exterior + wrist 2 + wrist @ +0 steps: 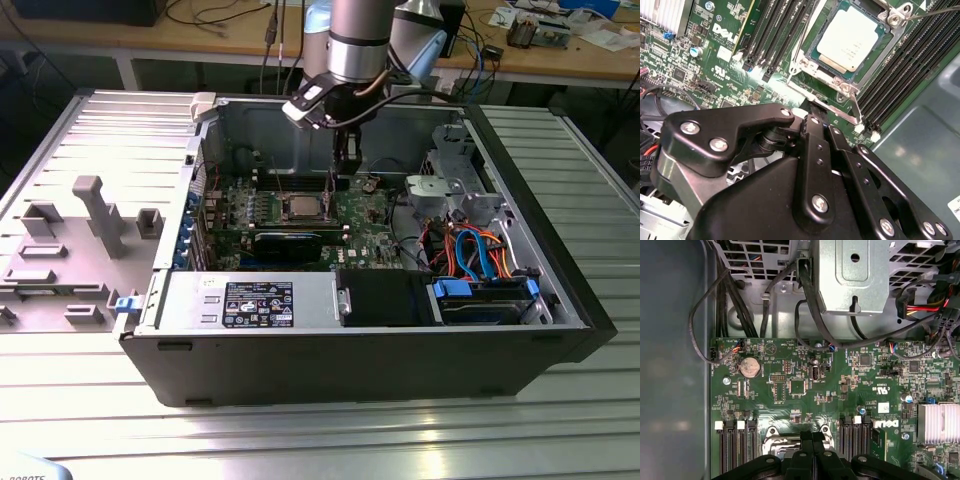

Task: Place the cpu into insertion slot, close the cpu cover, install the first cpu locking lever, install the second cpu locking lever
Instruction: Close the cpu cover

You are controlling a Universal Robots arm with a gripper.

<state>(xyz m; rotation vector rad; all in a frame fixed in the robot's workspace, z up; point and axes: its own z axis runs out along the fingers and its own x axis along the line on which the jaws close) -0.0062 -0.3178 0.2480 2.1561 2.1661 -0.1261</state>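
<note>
Silver-grey cpu [852,40] lies flat in insertion slot [812,50] — metal top upward.

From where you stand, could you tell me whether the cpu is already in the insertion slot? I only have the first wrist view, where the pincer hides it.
Observer: Yes; the second wrist view shows the cpu lying flat in it, silver top up.
Operator: Thank you. Is it covered?
Observer: The cpu cover appears raised, not closed over it.
Operator: And where am I?
Observer: The pincer tip is beside the raised cover's free edge; contact is unclear.
</note>
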